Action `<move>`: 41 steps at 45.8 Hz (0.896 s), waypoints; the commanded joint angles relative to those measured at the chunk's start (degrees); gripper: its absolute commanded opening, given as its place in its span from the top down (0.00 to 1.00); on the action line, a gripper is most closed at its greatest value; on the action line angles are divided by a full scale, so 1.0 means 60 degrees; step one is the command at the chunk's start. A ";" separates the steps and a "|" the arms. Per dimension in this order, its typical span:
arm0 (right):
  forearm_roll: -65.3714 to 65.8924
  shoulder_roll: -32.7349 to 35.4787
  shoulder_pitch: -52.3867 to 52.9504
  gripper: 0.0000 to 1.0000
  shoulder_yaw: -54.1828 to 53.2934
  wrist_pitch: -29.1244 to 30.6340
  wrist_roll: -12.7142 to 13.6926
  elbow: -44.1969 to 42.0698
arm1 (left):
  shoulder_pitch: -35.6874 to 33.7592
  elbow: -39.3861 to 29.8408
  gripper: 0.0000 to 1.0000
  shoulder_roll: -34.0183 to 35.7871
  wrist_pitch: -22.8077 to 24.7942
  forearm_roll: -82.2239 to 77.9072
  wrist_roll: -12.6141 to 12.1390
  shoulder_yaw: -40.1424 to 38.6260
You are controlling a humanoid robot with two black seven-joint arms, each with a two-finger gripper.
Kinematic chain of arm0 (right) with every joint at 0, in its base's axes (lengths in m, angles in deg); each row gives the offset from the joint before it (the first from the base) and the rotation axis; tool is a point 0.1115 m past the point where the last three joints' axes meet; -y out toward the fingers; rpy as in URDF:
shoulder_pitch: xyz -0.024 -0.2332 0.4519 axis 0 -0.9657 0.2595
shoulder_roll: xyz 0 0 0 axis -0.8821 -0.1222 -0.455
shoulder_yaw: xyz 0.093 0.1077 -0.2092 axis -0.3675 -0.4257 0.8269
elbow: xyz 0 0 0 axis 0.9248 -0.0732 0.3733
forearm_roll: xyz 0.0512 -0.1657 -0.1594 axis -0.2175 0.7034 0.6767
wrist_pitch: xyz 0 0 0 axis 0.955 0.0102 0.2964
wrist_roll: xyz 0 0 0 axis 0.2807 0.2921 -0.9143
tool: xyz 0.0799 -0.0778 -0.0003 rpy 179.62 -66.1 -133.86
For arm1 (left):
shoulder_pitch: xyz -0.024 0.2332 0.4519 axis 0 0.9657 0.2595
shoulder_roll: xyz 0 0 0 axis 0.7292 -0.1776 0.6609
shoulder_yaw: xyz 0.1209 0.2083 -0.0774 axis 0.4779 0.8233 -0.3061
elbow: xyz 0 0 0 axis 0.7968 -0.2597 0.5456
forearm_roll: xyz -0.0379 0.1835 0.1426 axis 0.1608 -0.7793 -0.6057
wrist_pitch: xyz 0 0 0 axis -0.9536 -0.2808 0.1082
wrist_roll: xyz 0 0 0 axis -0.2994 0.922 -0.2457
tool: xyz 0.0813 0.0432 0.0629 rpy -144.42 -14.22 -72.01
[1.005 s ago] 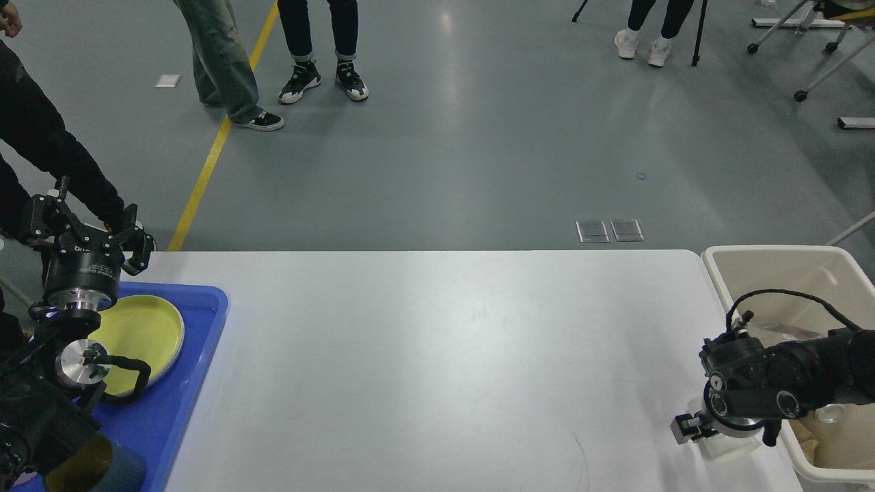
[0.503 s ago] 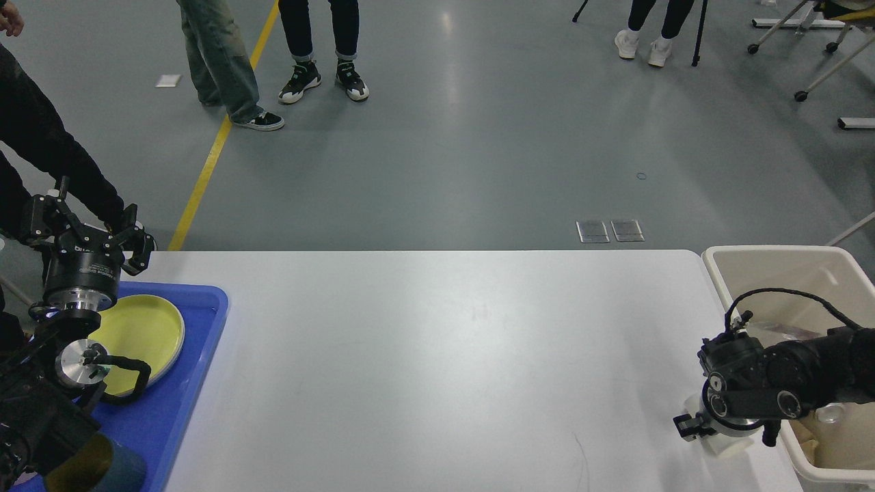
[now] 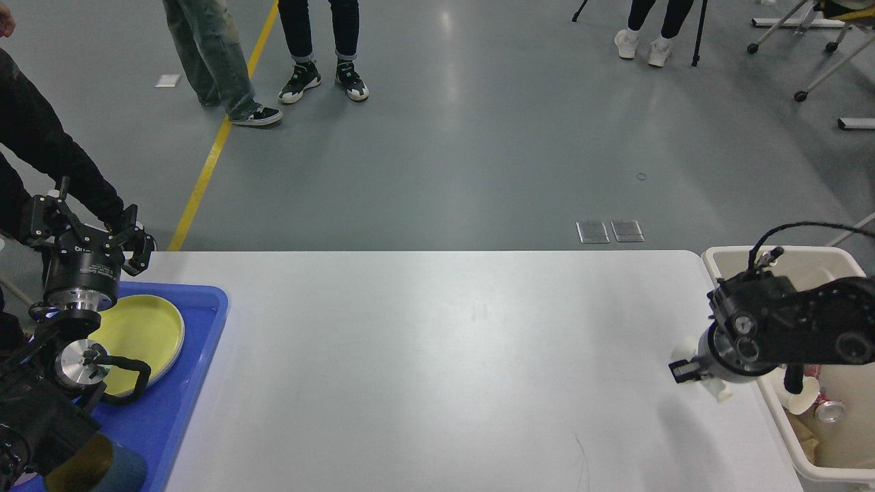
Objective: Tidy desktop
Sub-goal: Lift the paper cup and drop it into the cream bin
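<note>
The right gripper (image 3: 697, 372) holds a white object (image 3: 718, 389) above the desktop (image 3: 444, 369) beside the beige bin (image 3: 772, 403).

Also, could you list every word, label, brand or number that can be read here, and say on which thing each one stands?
No text can be read.
Left gripper: small white marking on its black body, too small and blurred to read.
Can in the beige bin: red printing, too small to read.
</note>
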 commanded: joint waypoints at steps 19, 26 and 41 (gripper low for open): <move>-0.0515 0.2798 0.5022 1.00 -0.0886 0.0075 -0.0016 0.0718 | -0.0005 0.0000 0.04 0.0000 -0.0002 0.0001 0.0000 -0.0001; -0.0529 0.2959 0.3545 1.00 -0.0885 -0.0013 -0.0016 -0.0350 | -0.0005 0.0000 0.04 0.0000 -0.0002 0.0001 0.0000 -0.0001; -0.1217 0.1730 -0.1742 0.31 -0.1266 -0.1827 -0.0016 -0.5798 | -0.0005 0.0000 0.04 0.0000 -0.0002 0.0001 0.0000 -0.0001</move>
